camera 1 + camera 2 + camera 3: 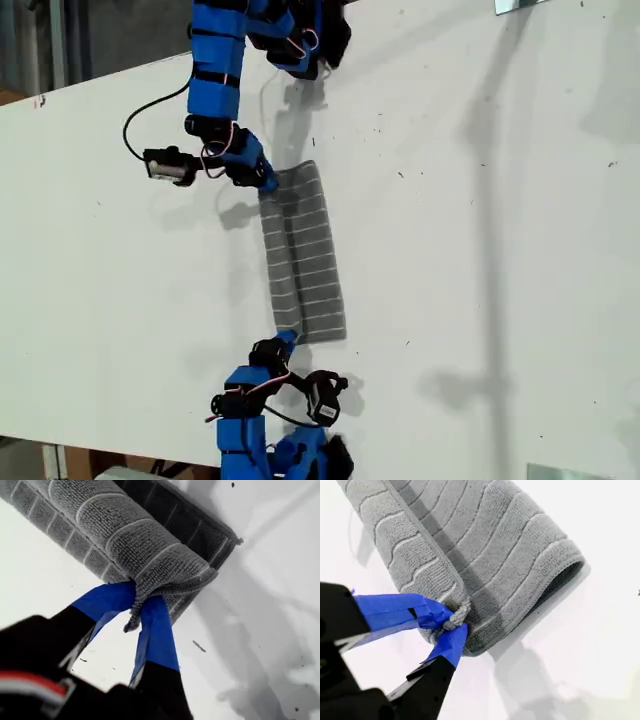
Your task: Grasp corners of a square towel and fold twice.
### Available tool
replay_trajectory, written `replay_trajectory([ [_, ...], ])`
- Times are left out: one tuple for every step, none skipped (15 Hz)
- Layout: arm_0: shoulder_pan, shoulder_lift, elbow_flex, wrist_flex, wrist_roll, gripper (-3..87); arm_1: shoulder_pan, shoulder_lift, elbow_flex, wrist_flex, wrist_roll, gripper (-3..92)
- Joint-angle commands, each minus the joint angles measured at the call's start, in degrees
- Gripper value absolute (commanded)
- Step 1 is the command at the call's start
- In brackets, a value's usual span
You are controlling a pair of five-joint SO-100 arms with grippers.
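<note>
Lying on the white table (480, 250) near the middle of the exterior view, the towel (303, 255) is a long, narrow folded strip running between the two arms. My first gripper (141, 611) pinches one bunched corner (131, 625); my second gripper (451, 626) is clamped on another corner (459, 614).

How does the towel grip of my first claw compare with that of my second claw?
My first claw pinches only a thin corner of the towel, as does my second claw. Cloth bulges over my first claw's tips, and my second's. Both are shut on the folded towel.
</note>
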Motion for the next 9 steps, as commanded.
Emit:
replay_trajectory([
  [2.72,1.58,-2.37,1.05,-0.44,-0.2,-2.81,0.79,-0.44,0.44,-0.09,-0.2],
  [4.13,0.7,-4.22,2.55,0.35,-0.2,-4.04,1.05,-0.35,1.49,0.0,-0.2],
  [5.45,-0.7,-6.06,4.39,0.62,-0.2,-5.19,1.05,-0.26,2.99,0.0,-0.2],
  [6.86,-1.32,-6.33,4.22,0.18,-0.2,-6.5,0.97,0.18,4.04,0.0,-0.2],
  [8.17,-1.76,-6.06,3.25,-0.79,-0.2,-7.65,1.05,1.23,4.13,0.35,-0.2],
  [9.58,-2.11,-5.36,1.67,-1.76,-0.2,-8.44,1.32,2.64,4.04,1.14,-0.2],
  [10.81,-2.99,-4.83,0.0,-2.9,-0.2,-8.7,1.67,4.31,3.25,1.32,-0.2],
  [11.87,-4.83,-4.66,-1.67,-3.78,-0.2,-8.53,2.02,6.15,2.29,1.41,-0.2],
  [12.66,-7.56,-5.19,-2.9,-4.57,-0.2,-8.17,2.29,7.65,1.23,1.41,-0.2],
])
